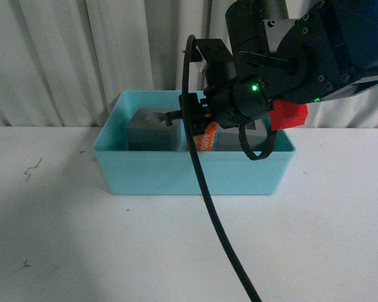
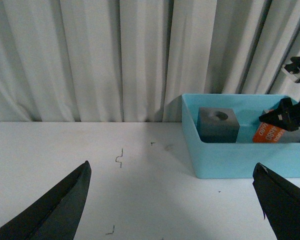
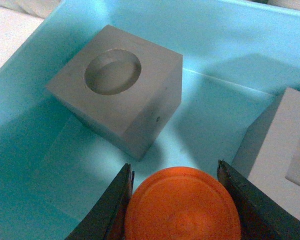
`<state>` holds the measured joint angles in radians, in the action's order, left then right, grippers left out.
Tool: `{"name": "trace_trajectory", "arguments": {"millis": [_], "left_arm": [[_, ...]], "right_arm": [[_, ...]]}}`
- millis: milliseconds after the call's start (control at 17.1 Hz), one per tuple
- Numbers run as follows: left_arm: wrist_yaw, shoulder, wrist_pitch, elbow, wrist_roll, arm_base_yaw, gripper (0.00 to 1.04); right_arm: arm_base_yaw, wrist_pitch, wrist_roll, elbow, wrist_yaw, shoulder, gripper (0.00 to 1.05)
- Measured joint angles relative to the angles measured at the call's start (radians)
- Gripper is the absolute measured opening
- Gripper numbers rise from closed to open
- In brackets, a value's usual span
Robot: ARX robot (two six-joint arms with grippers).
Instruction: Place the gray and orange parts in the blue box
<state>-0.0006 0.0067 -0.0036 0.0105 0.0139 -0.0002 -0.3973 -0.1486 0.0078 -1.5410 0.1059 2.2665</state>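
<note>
The light-blue box (image 1: 176,173) stands on the white table. The gray cube with a round recess (image 1: 152,131) sits inside it at the left; it also shows in the left wrist view (image 2: 218,125) and the right wrist view (image 3: 117,90). The gray cube with a rectangular recess (image 3: 285,150) sits to its right, mostly hidden by the arm in the front view. My right gripper (image 1: 198,129) is closing on the orange cylinder (image 1: 203,137) with white digits, inside the box between the cubes (image 3: 182,207). My left gripper (image 2: 172,200) is open and empty above the table, left of the box (image 2: 240,160).
A black cable (image 1: 217,220) hangs from the right arm across the front of the box. A red part (image 1: 288,116) is fixed on the right arm. White curtains (image 1: 82,50) hang behind the table. Small pen marks (image 2: 119,159) lie on the table.
</note>
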Motion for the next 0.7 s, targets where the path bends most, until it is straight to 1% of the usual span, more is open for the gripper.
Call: {"name": "trace_trajectory", "arguments": {"millis": [58,292,700], "left_arm": [[0.000,0.000,0.000,0.000,0.000,0.000,0.98],[0.000,0.000,0.000,0.000,0.000,0.000,0.98],[0.000,0.000,0.000,0.000,0.000,0.000,0.98]], "right_arm": [[-0.003,0.005,0.000,-0.038,-0.006,0.025,0.47],[-0.010,0.013,0.000,-0.083,-0.017,0.054,0.47],[-0.015,0.030,0.005,-0.119,-0.031,0.091,0.47]]}}
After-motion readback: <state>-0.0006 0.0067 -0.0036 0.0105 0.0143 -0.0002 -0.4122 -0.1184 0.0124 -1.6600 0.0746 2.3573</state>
